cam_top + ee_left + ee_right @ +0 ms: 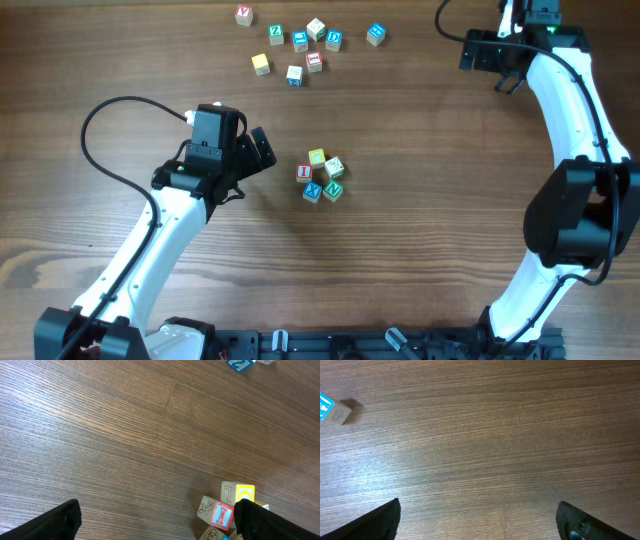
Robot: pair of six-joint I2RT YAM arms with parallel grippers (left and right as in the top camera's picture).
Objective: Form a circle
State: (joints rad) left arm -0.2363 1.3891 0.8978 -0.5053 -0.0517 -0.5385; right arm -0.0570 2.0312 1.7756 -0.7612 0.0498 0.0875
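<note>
The circle [320,175] sits mid-desk [430,180]. It's five little letter cubes bunched into a ring: yellow [317,157], the pale one with green [335,167], green N [333,189], blue X [313,190] and red I [304,172]. Looks basically done to me, though from overhead it's too small to tell if every cube touches its neighbour.

My left gripper [262,152] is near the red I side with its jaws wide apart and nothing in them. I'd guess that's so the ring doesn't get nudged. On my left wrist cam the red I shows right by one finger [270,520], so any move from here should go away from the ring, not across it.

My right gripper [505,80] is well apart in the far corner, also spread wide and empty over bare wood, out of the way. The loose scatter of spare cubes [300,45] lies along the far edge, well apart from the ring, so there's no mixing them up.
</note>
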